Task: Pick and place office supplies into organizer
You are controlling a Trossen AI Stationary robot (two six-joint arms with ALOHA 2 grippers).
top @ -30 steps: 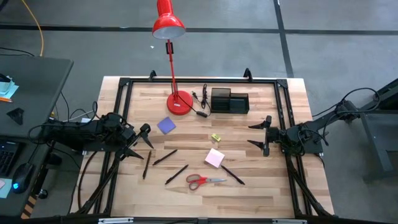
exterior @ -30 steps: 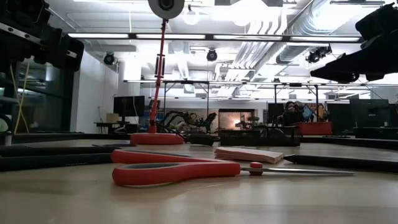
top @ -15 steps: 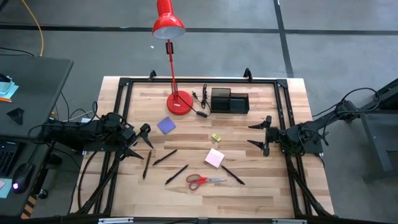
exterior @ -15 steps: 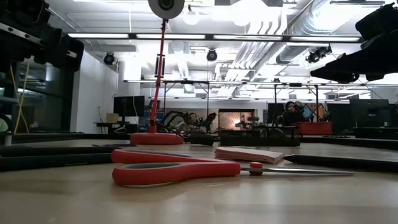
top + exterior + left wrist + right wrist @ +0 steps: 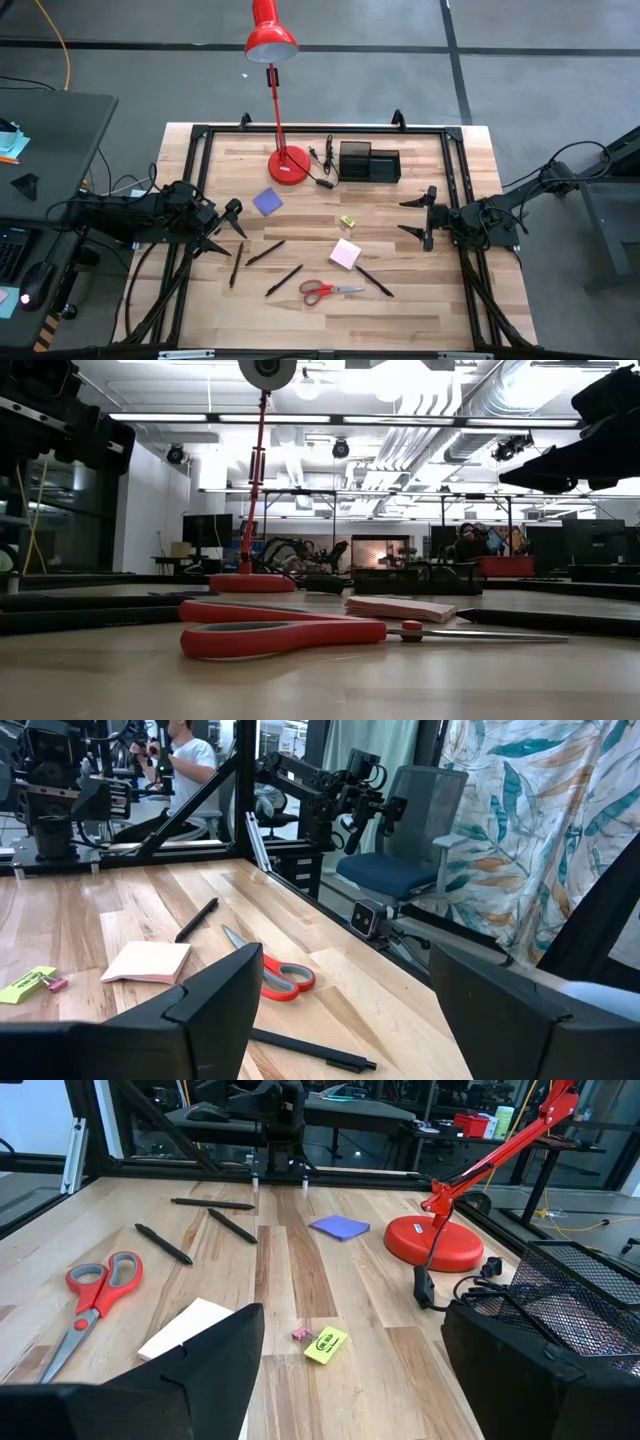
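The black mesh organizer [image 5: 369, 162] stands at the table's far middle. A purple-blue pad [image 5: 267, 202], a yellow piece [image 5: 347, 221], a pink pad [image 5: 345, 253], red-handled scissors [image 5: 325, 290] and several dark pens [image 5: 265, 252] lie flat on the wood. My left gripper [image 5: 226, 226] hovers open at the table's left side, pointing right toward the pens. My right gripper [image 5: 404, 217] hovers open at the right side, pointing left. The right wrist view shows the scissors [image 5: 95, 1285], the pink pad [image 5: 190, 1330] and the organizer [image 5: 580, 1310] ahead of its fingers.
A red desk lamp stands with its round base [image 5: 288, 166] left of the organizer, its cord and plug [image 5: 322, 168] lying between them. A black frame [image 5: 320, 130] runs around the table. A person [image 5: 185, 765] shows in the room beyond the table.
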